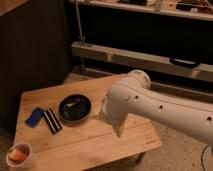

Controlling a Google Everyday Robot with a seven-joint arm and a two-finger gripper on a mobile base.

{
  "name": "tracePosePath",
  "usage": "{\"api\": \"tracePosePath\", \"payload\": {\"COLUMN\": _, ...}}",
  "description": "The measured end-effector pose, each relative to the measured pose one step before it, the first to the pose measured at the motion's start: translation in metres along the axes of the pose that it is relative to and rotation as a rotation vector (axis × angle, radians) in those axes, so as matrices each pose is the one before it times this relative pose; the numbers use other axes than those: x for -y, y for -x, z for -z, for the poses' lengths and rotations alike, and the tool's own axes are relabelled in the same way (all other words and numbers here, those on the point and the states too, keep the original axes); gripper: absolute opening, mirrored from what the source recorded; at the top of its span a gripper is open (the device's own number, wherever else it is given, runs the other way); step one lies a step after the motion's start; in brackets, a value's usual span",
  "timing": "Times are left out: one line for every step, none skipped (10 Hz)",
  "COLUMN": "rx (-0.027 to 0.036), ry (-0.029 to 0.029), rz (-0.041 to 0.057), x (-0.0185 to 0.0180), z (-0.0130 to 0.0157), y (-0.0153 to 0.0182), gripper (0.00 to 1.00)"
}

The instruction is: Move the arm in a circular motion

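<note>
At the lower left of the frame, a white cup point(19, 156) with something orange inside is seen on the near corner of a wooden table point(85, 150). A little further in, on the left part of the tabletop, a small blue block point(35, 116) is laid just beside a black bar point(51, 121) with pale stripes. To their right, near the middle of the table, a round dark dish point(75, 107) is set.

The arm point(160, 107) is brought in from the right edge of the frame as a thick white tube with small dark holes, and it is bent at a bulbous joint above the right part of the table. From that joint a short segment is turned downward, and the gripper point(117, 126) is found at its lower end, a pale beige tip pointed down at the tabletop just right of the dark dish. The rest of the arm is thus placed above and to the right of the gripper. Whether the gripper is open or closed cannot be told, and nothing is seen to be held in it.

Beyond the table, a long pale beam point(140, 59) is run across the frame, and a thin upright post point(79, 25) is seen above its left end, against a dark background.
</note>
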Motion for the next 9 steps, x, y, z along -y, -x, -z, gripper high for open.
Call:
{"api": "tracePosePath", "payload": {"rx": -0.01063, "ry": -0.00514, "rz": 0.05771, "x": 0.02258, "z": 0.01368, "y": 0.00699, "gripper": 0.80}}
{"api": "tracePosePath", "payload": {"rx": -0.00168, "ry": -0.01551, "rz": 0.06653, "x": 0.02759, "z": 0.01415, "y": 0.00240, "gripper": 0.80}}
{"api": "tracePosePath", "payload": {"rx": 0.00671, "ry": -0.02970, "rz": 0.08550, "x": 0.03226, "z": 0.01245, "y": -0.00080, "gripper": 0.80}}
{"api": "tracePosePath", "payload": {"rx": 0.00363, "ry": -0.02537, "rz": 0.06630, "x": 0.02496, "z": 0.00619, "y": -0.00703, "gripper": 0.80}}
{"api": "tracePosePath", "payload": {"rx": -0.00026, "ry": -0.01321, "rz": 0.03524, "x": 0.01313, "z": 0.00234, "y": -0.00952, "gripper": 0.80}}
{"api": "tracePosePath", "payload": {"rx": -0.00423, "ry": -0.01539, "rz": 0.01838, "x": 0.00936, "z": -0.00046, "y": -0.01833, "gripper": 0.80}}
{"api": "tracePosePath", "payload": {"rx": -0.00180, "ry": -0.00921, "rz": -0.00290, "x": 0.00036, "z": -0.00149, "y": -0.01376, "gripper": 0.80}}
{"api": "tracePosePath", "payload": {"rx": -0.00441, "ry": -0.00666, "rz": -0.00853, "x": -0.00529, "z": -0.00083, "y": -0.01967, "gripper": 0.80}}
{"api": "tracePosePath", "payload": {"rx": -0.00496, "ry": -0.00610, "rz": -0.02287, "x": -0.01193, "z": -0.00018, "y": -0.02796, "gripper": 0.80}}
